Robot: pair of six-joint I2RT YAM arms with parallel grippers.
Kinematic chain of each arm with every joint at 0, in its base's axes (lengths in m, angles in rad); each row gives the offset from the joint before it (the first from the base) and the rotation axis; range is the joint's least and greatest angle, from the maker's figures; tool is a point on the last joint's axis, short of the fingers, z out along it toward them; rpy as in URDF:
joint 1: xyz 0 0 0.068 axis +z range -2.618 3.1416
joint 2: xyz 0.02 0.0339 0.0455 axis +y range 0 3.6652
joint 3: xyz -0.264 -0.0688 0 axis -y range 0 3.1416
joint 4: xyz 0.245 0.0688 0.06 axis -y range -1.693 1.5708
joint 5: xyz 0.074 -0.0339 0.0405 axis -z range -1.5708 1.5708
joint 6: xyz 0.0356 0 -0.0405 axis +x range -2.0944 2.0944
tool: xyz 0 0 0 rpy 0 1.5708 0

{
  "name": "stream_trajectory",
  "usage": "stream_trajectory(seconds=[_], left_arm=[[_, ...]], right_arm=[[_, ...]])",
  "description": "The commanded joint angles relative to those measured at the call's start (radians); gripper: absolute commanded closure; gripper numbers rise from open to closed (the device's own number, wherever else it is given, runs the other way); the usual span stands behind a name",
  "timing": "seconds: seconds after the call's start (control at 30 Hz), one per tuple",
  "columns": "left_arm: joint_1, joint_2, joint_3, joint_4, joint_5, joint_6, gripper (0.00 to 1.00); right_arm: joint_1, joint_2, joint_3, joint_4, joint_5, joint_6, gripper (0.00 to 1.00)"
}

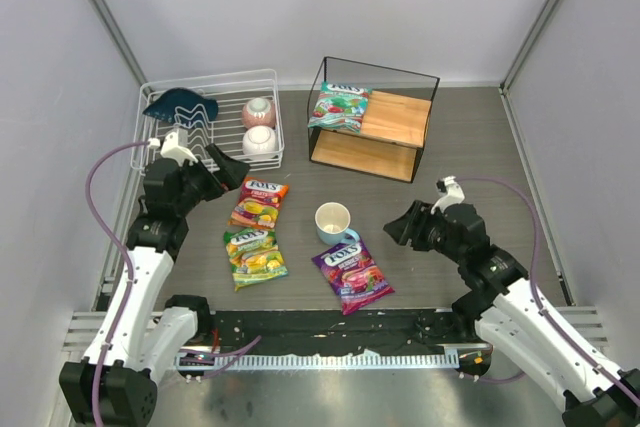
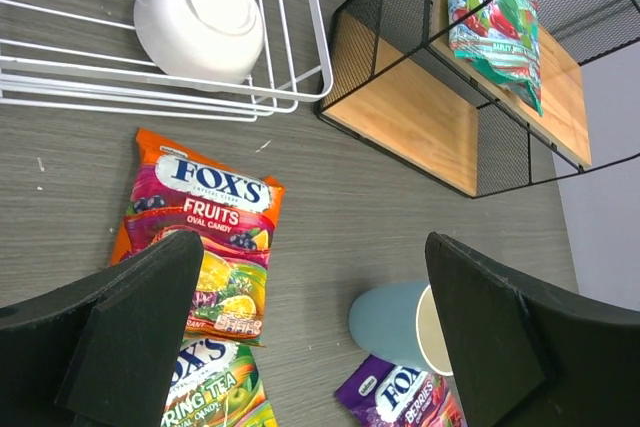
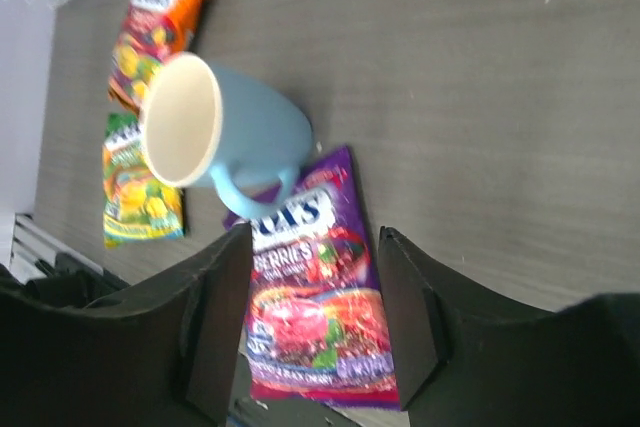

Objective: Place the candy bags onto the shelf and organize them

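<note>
- Jaws of right gripper part-spread, nothing between, pointed at purple bag lying flat on table, top edge right against blue mug.
- Probably light, limp, glossy film with loose candy shifting inside; slippery. Best pinch: free bottom seam or side edge away from mug, not mid-face. Mug tip-over risk if bag dragged.
- Beside it, yellow-green bag, flat, almost touching orange-red bag just beyond; same handling, grab by crimped end seam.
- Wide-spread left gripper, empty, just beside orange-red bag's far end.
- Farthest: teal-green bag already on upper board of shelf, left end; lower board bare, room for three more; wire frame bars to clear on entry.
</note>
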Motion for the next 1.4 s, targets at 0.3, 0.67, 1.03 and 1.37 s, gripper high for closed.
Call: stream_trajectory(seconds=[0.3, 0.67, 1.03, 1.37], left_arm=[[0.006, 0.001, 0.063, -0.020, 0.044, 0.028, 0.00], [0.006, 0.012, 0.060, -0.017, 0.061, 0.029, 0.00], [0.009, 0.015, 0.057, -0.022, 0.087, 0.040, 0.00], [0.017, 0.012, 0.055, -0.016, 0.098, 0.035, 0.00]], right_arm=[[0.003, 0.029, -0.192, 0.099, -0.249, 0.059, 0.39], [0.003, 0.199, -0.245, 0.241, -0.299, 0.034, 0.34], [0.022, 0.350, -0.285, 0.346, -0.339, 0.037, 0.32], [0.080, 0.401, -0.284, 0.356, -0.347, 0.045, 0.32]])
